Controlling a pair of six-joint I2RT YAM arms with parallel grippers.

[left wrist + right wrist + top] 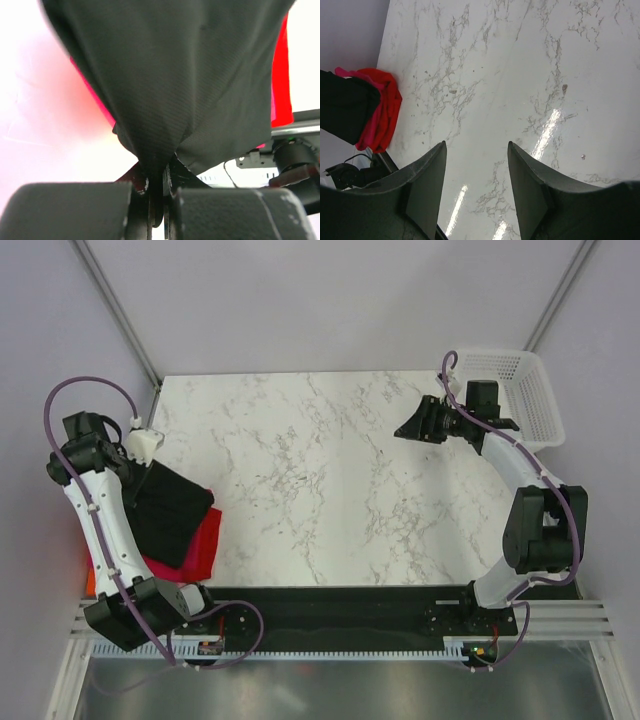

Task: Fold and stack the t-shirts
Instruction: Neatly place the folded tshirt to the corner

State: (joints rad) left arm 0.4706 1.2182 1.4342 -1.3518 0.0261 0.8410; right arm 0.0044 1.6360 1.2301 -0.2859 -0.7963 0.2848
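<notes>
top external view: the left fingers (147, 452) are at the far left edge of the tabletop (330, 470), pinched shut on an edge of the black t-shirt (172, 512). the shirt drapes from them over a folded red t-shirt (205, 545) lying at the tabletop's near left corner. a sliver of orange cloth (90, 580) shows beside the left arm (105, 530), past the tabletop's left edge. left wrist view shows the black cloth gathered into a narrow fold clamped between the two pads, with red behind it. right wrist view shows a magenta-pink t-shirt (370, 131) edging the red one. the right fingers (413, 427) hover over the far right of the tabletop, parted wide and holding nothing, near the white mesh basket (535, 390) and well apart from the shirts.
</notes>
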